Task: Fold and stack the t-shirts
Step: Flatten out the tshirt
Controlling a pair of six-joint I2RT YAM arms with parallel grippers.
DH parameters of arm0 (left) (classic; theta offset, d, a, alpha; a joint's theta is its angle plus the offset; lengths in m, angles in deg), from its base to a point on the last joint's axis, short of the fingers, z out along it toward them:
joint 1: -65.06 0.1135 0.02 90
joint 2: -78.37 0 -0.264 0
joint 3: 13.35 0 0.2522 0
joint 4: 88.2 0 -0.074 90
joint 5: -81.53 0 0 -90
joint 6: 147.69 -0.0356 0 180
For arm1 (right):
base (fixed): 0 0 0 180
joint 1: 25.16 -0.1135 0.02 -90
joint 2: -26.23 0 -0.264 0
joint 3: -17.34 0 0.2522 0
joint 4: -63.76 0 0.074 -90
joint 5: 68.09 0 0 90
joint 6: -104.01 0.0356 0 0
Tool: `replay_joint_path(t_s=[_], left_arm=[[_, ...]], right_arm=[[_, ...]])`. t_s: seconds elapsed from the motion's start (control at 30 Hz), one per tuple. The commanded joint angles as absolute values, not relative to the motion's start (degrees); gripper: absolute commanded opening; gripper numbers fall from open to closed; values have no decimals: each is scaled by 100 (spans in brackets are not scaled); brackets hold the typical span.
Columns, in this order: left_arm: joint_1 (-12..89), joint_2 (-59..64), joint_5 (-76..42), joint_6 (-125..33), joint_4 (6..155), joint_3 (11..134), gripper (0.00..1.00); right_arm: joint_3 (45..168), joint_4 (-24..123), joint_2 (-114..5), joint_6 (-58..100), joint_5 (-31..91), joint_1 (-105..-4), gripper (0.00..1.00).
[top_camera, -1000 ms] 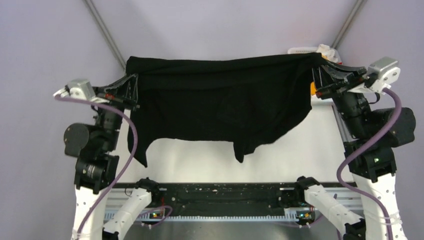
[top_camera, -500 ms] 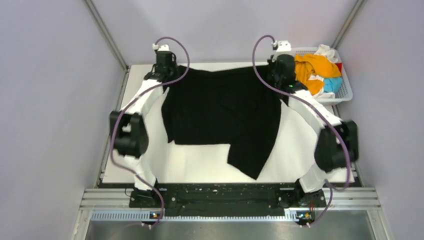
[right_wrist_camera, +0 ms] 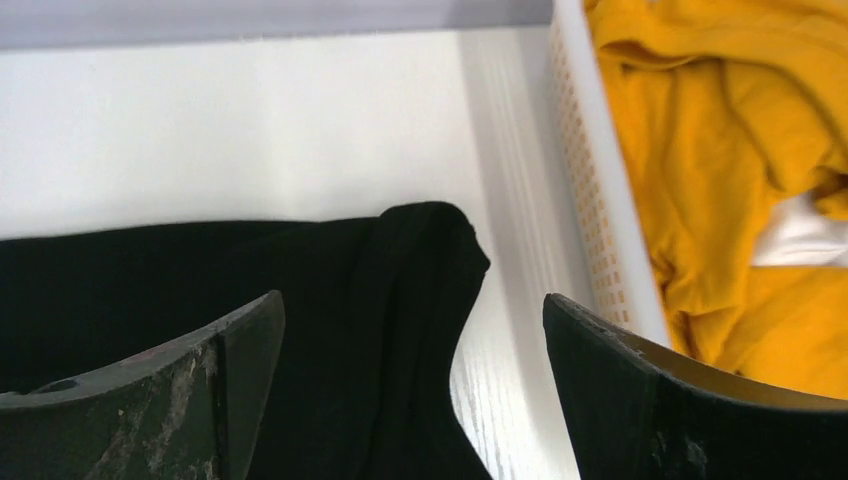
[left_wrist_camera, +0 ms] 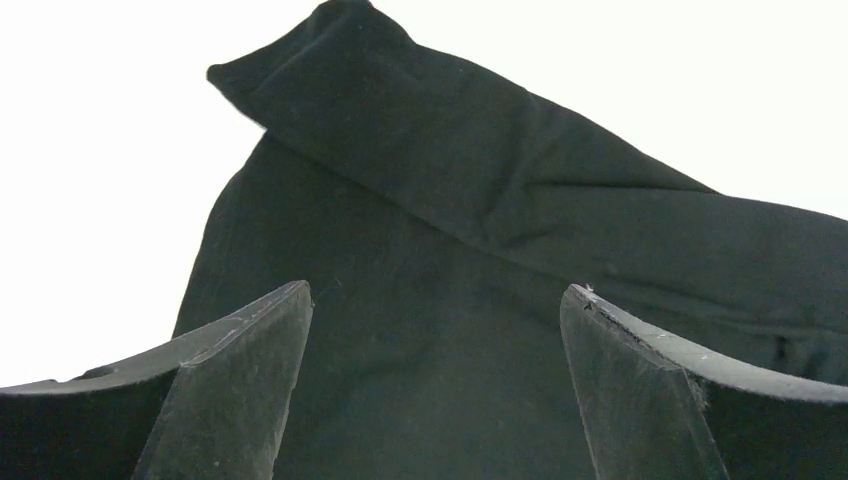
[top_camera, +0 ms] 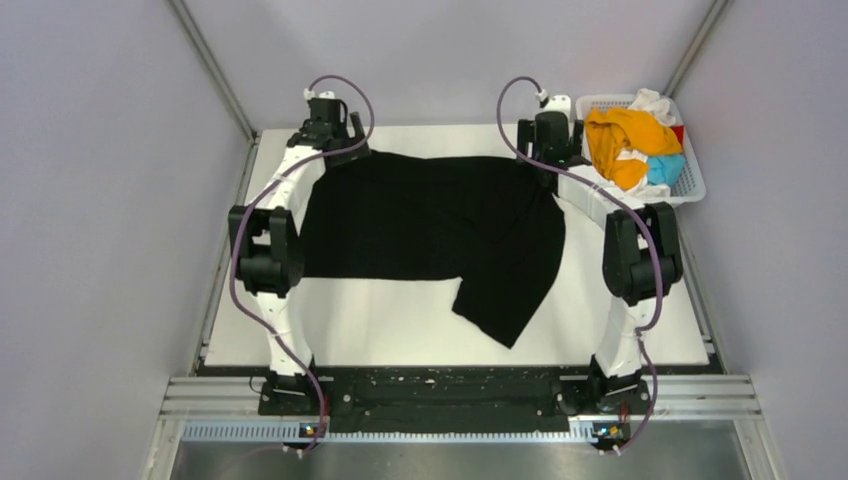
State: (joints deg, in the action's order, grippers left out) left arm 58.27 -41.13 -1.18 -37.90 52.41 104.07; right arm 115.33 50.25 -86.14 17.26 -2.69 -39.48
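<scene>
Top view looks down on the whole table [top_camera: 380, 322]; both wrist views closely share its black t-shirt [top_camera: 430, 215].

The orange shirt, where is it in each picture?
Top external: the orange t-shirt is at the upper right, in the white basket.
Left wrist: not in it.
Right wrist: the orange t-shirt is at the upper right, behind the basket wall.
Shared landmark: the black t-shirt shows in all three views, including the left wrist and the right wrist.
</scene>
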Motion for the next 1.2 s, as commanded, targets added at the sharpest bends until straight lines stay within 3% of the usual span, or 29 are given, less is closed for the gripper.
replay_joint_path(t_s=[0.0,0.2,0.47,0.7,1.17], left_arm=[[5809,-2803,420,-3430,5258,9778,99],[6082,-1195,1365,-2368,4916,7441,99],[7213,476,745,-1317,4825,4931,99],[7251,-99,665,-1127,4728,4894,99],[7366,-1536,620,-1126,4789,5611,83]], right_arm=[[11232,5259,-7449,1938,-379,-3917,99],[9831,5296,-6270,2357,369,-3922,99],[8872,5226,-5525,2662,740,-3928,99],[8910,5173,-5579,2731,1111,-3922,99],[8815,5094,-5421,2739,1116,-3924,99]])
